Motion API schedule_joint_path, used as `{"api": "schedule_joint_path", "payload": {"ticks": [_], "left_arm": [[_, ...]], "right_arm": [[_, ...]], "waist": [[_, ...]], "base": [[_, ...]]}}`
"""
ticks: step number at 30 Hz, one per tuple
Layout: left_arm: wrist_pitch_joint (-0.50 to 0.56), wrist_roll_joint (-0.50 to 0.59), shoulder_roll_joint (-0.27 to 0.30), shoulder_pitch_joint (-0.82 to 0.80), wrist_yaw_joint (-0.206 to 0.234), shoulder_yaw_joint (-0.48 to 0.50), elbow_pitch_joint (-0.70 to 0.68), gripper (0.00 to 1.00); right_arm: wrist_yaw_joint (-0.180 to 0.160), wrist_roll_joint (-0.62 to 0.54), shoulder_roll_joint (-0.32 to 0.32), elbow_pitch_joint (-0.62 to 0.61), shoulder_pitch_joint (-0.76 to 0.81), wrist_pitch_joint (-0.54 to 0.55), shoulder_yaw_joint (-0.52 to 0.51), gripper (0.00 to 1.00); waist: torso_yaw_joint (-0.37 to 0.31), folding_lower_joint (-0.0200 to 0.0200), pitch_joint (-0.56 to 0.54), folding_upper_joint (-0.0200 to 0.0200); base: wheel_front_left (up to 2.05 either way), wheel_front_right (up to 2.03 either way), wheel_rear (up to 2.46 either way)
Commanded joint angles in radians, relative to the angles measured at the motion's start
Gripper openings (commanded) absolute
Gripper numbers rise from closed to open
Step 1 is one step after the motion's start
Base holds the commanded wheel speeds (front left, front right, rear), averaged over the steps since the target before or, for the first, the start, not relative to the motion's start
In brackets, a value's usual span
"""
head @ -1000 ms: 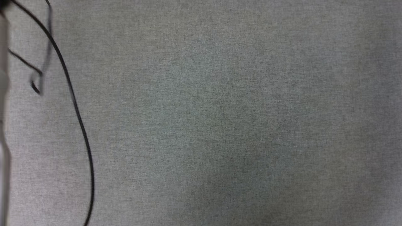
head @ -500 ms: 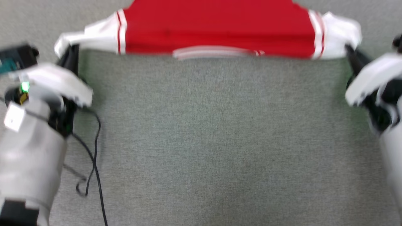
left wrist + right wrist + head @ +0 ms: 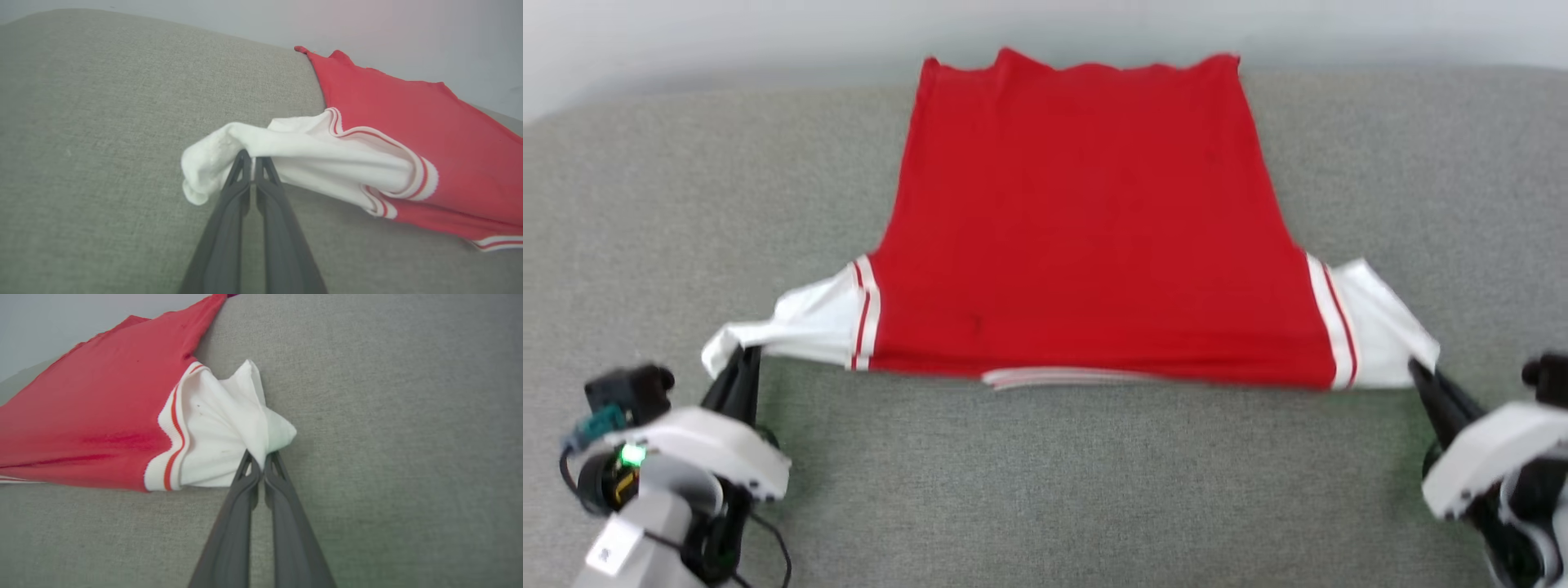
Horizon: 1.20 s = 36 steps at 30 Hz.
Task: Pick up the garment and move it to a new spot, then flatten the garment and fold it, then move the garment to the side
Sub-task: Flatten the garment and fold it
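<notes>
The garment [image 3: 1078, 229], red with white sleeves and striped trim, lies spread over the grey surface [image 3: 1045, 490], its plain red side up and its hem at the far edge. My left gripper [image 3: 745, 353] is shut on the white left sleeve [image 3: 245, 143]. My right gripper [image 3: 1415, 369] is shut on the white right sleeve [image 3: 229, 424]. Both sleeves are pulled outward and bunched at the fingertips. The striped collar [image 3: 1062, 377] faces me at the near edge. No lettering shows.
The grey fabric surface ends at a pale wall [image 3: 768, 33] just beyond the garment's hem. A black cable [image 3: 768, 539] loops beside my left forearm at the lower left. Bare grey fabric stretches between my two arms.
The head camera has tilted up from bare fabric to the whole garment. Both grippers have kept hold of the sleeves.
</notes>
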Motion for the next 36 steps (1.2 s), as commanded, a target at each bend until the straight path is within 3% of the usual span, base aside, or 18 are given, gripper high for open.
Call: {"api": "schedule_joint_path", "payload": {"ticks": [1,10,19,20,21,22,28,36], "left_arm": [[-0.008,-0.001,0.04,0.039,0.032,0.024,-0.011,0.0],[0.069,-0.046,0.071,0.402,0.192,0.046,-0.338,0.0],[0.124,-0.036,0.089,0.571,0.275,0.019,-0.533,0.0],[0.13,-0.03,0.091,0.571,0.278,0.012,-0.547,0.0],[0.135,-0.023,0.092,0.565,0.28,0.004,-0.561,0.0],[0.137,-0.016,0.092,0.557,0.284,-0.002,-0.574,0.0],[0.16,0.028,0.092,0.498,0.298,-0.041,-0.657,0.0],[0.146,0.074,0.055,0.374,0.276,-0.084,-0.715,0.0]], "right_arm": [[-0.014,-0.008,-0.01,-0.014,0.05,0.002,-0.035,0.0],[-0.014,-0.122,0.162,-0.284,0.429,0.102,-0.208,0.0],[-0.012,-0.213,0.241,-0.338,0.56,0.179,-0.213,0.0],[-0.011,-0.215,0.245,-0.342,0.548,0.176,-0.209,0.18],[-0.009,-0.216,0.247,-0.349,0.534,0.174,-0.204,0.54],[-0.009,-0.22,0.249,-0.361,0.513,0.164,-0.197,1.0],[-0.008,-0.209,0.199,-0.438,0.321,0.139,-0.231,1.0],[-0.008,-0.135,0.064,-0.227,-0.018,0.289,-0.246,1.0]], "waist": [[0.006,0.0002,-0.044,-0.0001],[0.016,0.0002,-0.136,-0.0001],[0.035,0.0002,-0.143,-0.0001],[0.038,0.0002,-0.141,-0.0001],[0.042,0.0002,-0.138,-0.0001],[0.043,0.0002,-0.136,-0.0001],[0.085,0.0002,-0.114,-0.0001],[0.178,0.0002,0.0,-0.0001]], "base": [[0.0,0.0,0.0],[0.0,0.0,0.0],[0.0,0.0,0.0],[0.0,0.0,0.0],[0.0,0.0,0.0],[0.0,0.0,0.0],[0.0,0.0,0.0],[0.0,0.0,0.0]]}}
